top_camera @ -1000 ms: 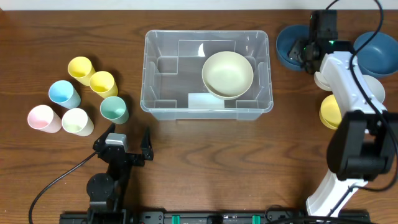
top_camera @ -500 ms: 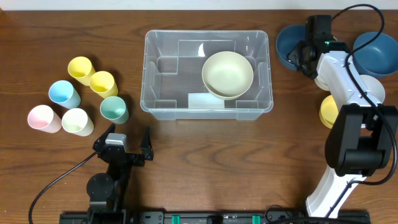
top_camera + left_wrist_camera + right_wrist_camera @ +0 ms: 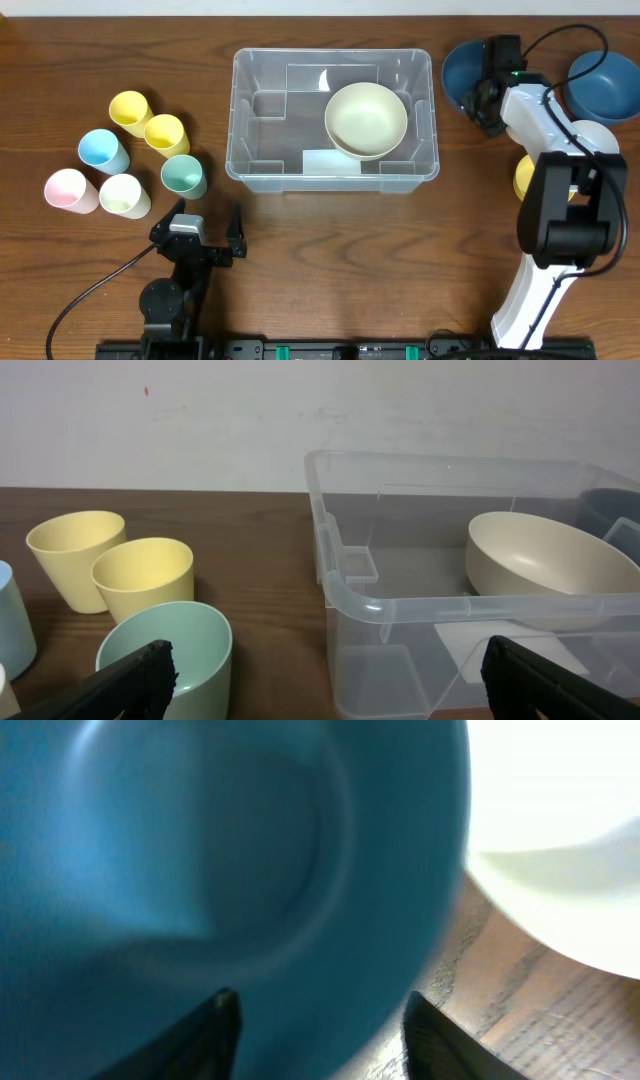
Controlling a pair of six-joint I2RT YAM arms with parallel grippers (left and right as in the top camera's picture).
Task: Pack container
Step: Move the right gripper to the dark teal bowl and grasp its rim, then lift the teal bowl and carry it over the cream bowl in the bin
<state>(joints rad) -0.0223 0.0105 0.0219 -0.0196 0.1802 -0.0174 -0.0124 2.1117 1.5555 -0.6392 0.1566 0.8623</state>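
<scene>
The left arm (image 3: 165, 298) sits folded low by its base, and the left gripper (image 3: 200, 238) points straight ahead with its fingers (image 3: 135, 680) spread wide apart. The right arm (image 3: 555, 130) stretches far forward and bends inward at the wrist. The right gripper (image 3: 478, 98) is tipped downward, its fingers (image 3: 215, 1025) parted by a narrower gap.

Open-topped and upright, a large clear plastic container (image 3: 262, 125) is sitting at the far middle of the wooden counter (image 3: 330, 260), its long sides running left to right. Its rounded corners and raised rim are catching the light. A white label (image 3: 330, 162) is lying at its near base, and a cream bowl (image 3: 366, 120) is resting inside its right half.
</scene>
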